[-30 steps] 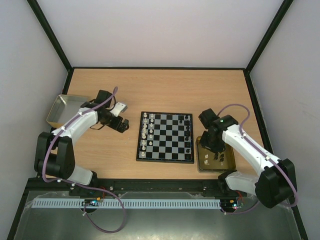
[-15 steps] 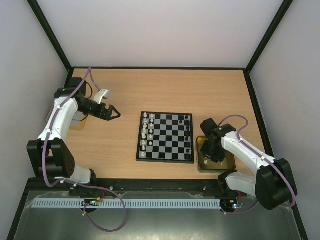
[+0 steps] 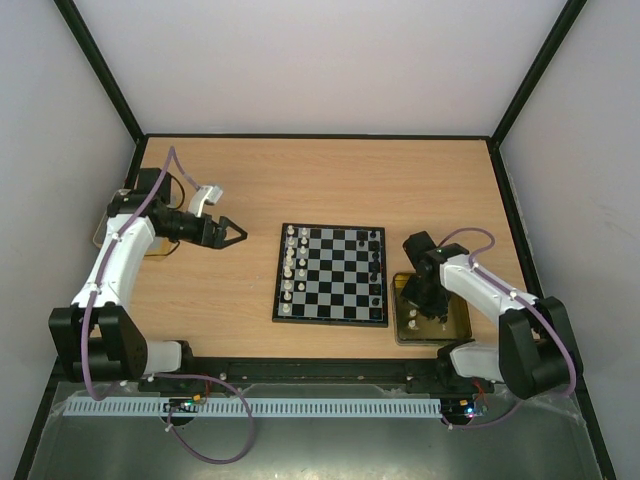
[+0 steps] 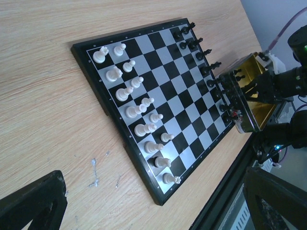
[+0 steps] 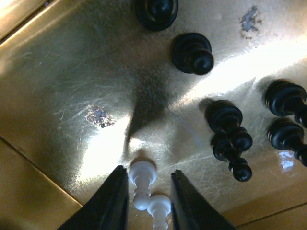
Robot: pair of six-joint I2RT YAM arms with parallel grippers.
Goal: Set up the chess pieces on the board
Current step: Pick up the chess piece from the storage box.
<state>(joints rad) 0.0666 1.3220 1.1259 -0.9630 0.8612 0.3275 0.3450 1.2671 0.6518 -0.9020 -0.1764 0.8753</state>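
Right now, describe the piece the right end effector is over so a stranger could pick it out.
Find the gold tin just right of the board. Inside it, the right end effector straddles a white piece, with another white one right next to it; the tin's other visible pieces are black.

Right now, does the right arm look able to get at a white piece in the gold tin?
Probably yes: on the right arm the jaws stand open either side of the white piece; the black pieces sit aside.

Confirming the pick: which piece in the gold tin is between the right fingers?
A white piece; the black pieces in the tin all lie outside the right fingers.
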